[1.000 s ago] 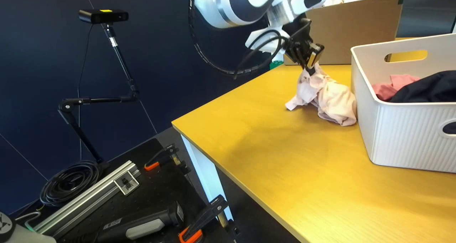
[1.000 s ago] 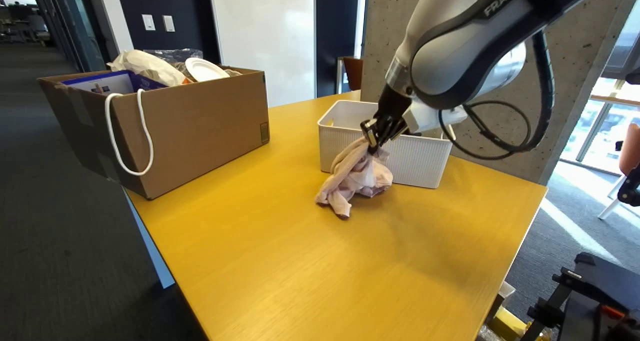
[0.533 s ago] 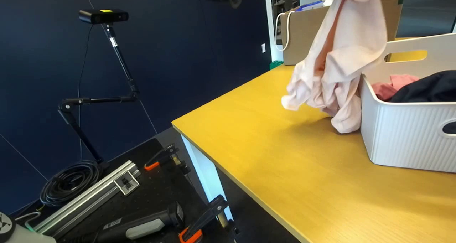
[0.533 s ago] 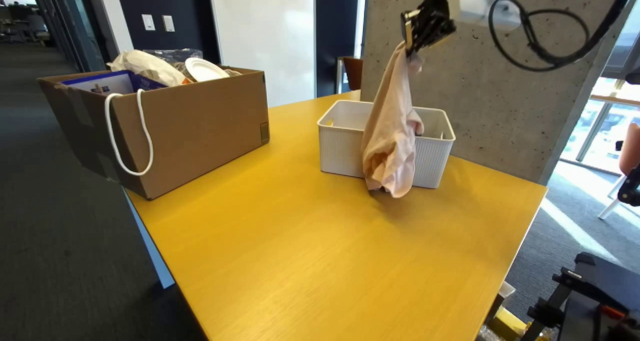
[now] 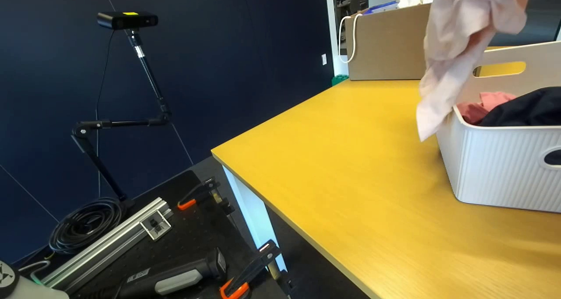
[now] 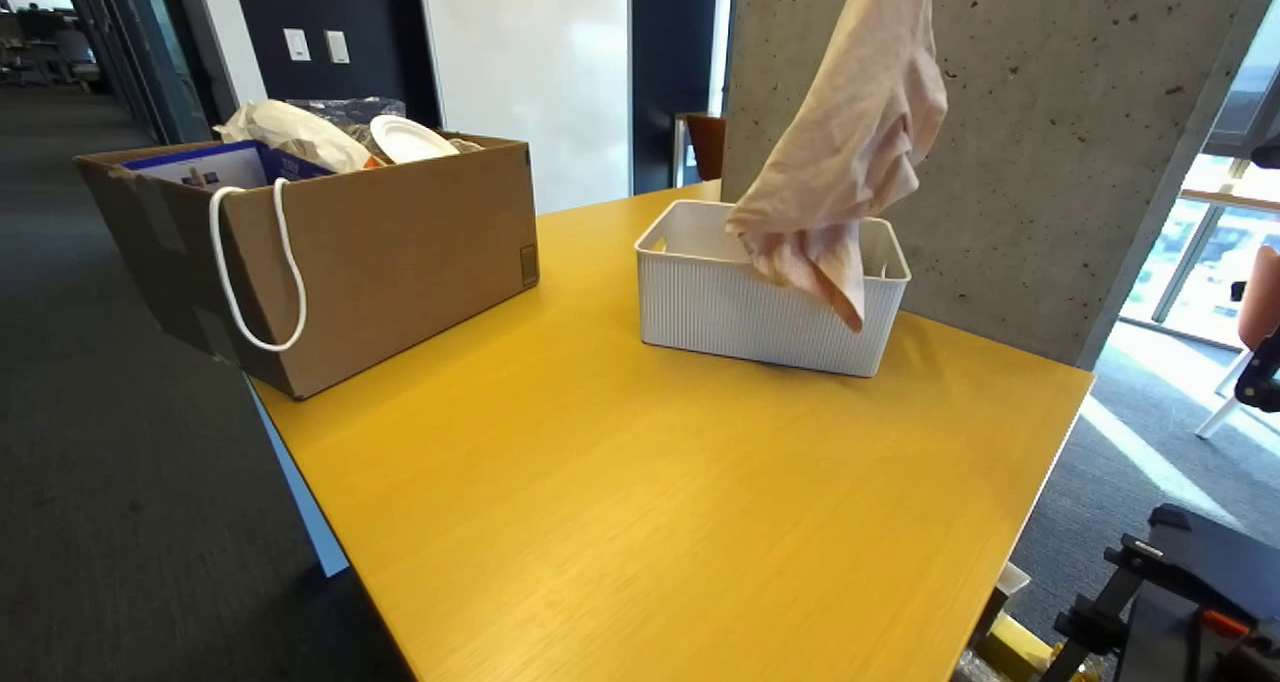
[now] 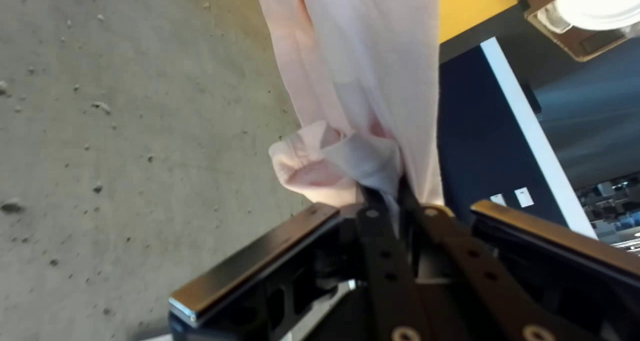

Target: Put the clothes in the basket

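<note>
A pale pink cloth hangs in the air by the white basket. It shows in both exterior views (image 5: pixel 460 44) (image 6: pixel 850 132) and fills the upper middle of the wrist view (image 7: pixel 370 56). My gripper (image 7: pixel 387 193) is shut on its upper end; the gripper is out of frame above in both exterior views. The white basket (image 5: pixel 504 167) (image 6: pixel 740 307) stands upright on the table. The cloth's lower tip overlaps the basket's near rim in view; whether it touches I cannot tell. A rose-pink cloth (image 5: pixel 471 111) and a dark cloth (image 5: pixel 528 110) lie inside the basket.
A cardboard box (image 6: pixel 420 252) with a plate and packing stands at the table's far side. The yellow table (image 6: pixel 600 522) carries box and basket. A concrete wall (image 6: pixel 1050 162) rises behind the basket. A black bench (image 5: pixel 184 242) with clamps and a camera stand is beside the table.
The pale pink cloth, bunched on the table a second ago, has been lifted high and moved toward the basket. The gripper and arm have risen out of both exterior views.
</note>
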Controlling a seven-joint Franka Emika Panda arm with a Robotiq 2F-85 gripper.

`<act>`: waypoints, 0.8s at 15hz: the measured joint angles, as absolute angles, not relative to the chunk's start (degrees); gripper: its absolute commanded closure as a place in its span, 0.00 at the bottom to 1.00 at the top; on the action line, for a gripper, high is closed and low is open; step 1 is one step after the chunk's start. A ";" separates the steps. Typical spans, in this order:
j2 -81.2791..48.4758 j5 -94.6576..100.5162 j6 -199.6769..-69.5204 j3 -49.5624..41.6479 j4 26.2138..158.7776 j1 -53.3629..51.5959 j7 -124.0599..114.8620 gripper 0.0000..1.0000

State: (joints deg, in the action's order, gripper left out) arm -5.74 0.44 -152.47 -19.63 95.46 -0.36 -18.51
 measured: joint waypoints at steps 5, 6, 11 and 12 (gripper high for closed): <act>-12.29 -2.04 -145.70 -17.33 85.81 6.55 -18.18 0.98; -14.89 -2.12 -145.72 -16.90 84.89 7.23 -18.19 0.98; -26.22 -2.11 -146.19 -13.13 82.90 7.33 -17.93 0.98; -26.49 -2.09 -146.38 -11.75 83.96 6.64 -17.34 0.98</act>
